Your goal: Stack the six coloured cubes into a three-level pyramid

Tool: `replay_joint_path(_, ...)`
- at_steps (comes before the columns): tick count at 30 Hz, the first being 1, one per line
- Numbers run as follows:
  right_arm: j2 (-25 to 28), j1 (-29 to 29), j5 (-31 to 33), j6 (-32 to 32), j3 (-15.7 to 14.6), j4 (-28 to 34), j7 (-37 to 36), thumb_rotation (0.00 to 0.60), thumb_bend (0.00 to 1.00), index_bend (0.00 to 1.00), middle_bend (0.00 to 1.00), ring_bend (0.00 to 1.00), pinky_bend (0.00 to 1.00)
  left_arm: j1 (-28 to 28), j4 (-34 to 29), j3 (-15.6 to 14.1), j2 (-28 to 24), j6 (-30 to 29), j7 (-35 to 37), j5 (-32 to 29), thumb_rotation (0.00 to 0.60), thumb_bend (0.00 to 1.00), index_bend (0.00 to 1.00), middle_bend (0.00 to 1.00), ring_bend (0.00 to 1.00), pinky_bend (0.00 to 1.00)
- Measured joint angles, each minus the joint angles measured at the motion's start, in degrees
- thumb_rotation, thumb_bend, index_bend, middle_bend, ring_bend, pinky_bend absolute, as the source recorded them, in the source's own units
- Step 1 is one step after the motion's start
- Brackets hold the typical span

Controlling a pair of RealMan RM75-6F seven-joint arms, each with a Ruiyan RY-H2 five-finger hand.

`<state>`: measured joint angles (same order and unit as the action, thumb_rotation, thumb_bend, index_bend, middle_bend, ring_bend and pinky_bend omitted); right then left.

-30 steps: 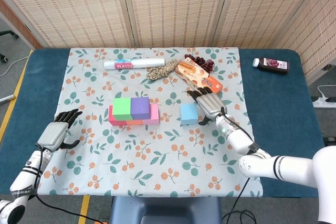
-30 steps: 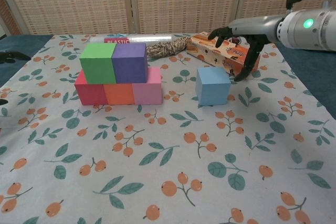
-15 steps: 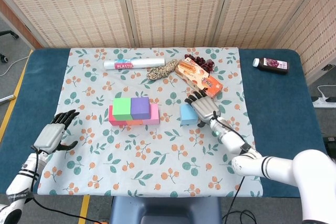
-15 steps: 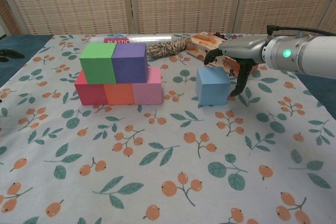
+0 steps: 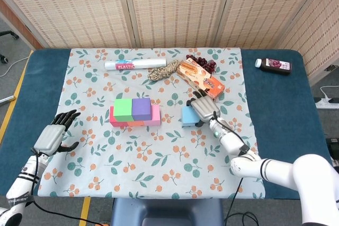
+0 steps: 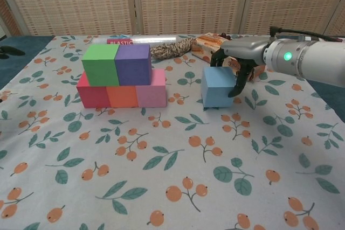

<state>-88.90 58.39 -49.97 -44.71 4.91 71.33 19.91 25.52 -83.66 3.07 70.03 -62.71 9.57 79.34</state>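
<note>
A three-cube bottom row of red (image 6: 91, 94), orange (image 6: 122, 96) and pink (image 6: 152, 92) stands on the cloth. On top sit a green cube (image 6: 100, 64) and a purple cube (image 6: 132, 64). The light blue cube (image 6: 218, 87) is held just off the cloth to the right of the stack (image 5: 135, 112). My right hand (image 6: 234, 63) reaches over the blue cube's top right corner, its fingers (image 6: 237, 81) curved down along the right face. The cube (image 5: 187, 115) is just off the table. My left hand (image 5: 53, 136) hovers open near the cloth's left edge.
Behind the cubes lie a plastic-wrap roll (image 5: 127, 65), a coil of twine (image 5: 164, 70), an orange snack box (image 5: 201, 76) and dark berries (image 5: 204, 63). A dark bottle (image 5: 274, 65) lies at the far right on the blue table.
My right hand has moved left from beside the snack box to the light blue cube and curled its fingers around its right side. The left hand drifted slightly.
</note>
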Motion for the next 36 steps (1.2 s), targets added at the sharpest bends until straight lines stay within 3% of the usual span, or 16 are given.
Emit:
replay_joint_path(8,10.06,-0.43,0.91,-1.73,4.39,13.92,-0.58,0.600,0.08,0.40,0.34,0.10,0.00,-0.43,-1.16,-1.28,0.42,-0.93,-3.21,2.46,0.600,0.30,0.09,0.00,0.00,0.02)
replay_joint_path(12,18.04,0.79,5.30,-0.21,7.19,22.56,-0.19,0.600,0.08,0.39,0.33,0.10,0.00,-0.46,-2.52,-1.60,0.27,-1.03,-4.68,3.01,0.600,0.30,0.09,0.00,0.00,0.02)
replay_joint_path(16,21.45,3.66,11.83,2.26,9.25,25.63,0.27,0.600,0.08,0.39,0.33,0.10,0.00,-0.55,-3.43,-1.67,0.01,-1.12,-5.53,3.05,0.600,0.30,0.09,0.00,0.00,0.02)
replay_joint_path(25,19.60,15.44,26.76,5.73,10.48,24.74,3.03,0.600,0.08,0.37,0.33,0.10,0.00,-0.96,-3.13,-1.28,0.79,-1.95,-7.39,2.36,0.600,0.30,0.09,0.00,0.00,0.02)
replay_joint_path(36,12.52,30.35,44.03,5.55,8.25,16.29,10.06,0.600,0.08,0.36,0.33,0.10,0.00,-3.41,0.03,-0.18,3.34,-9.31,-10.25,3.40,0.600,0.30,0.06,0.00,0.00,0.02)
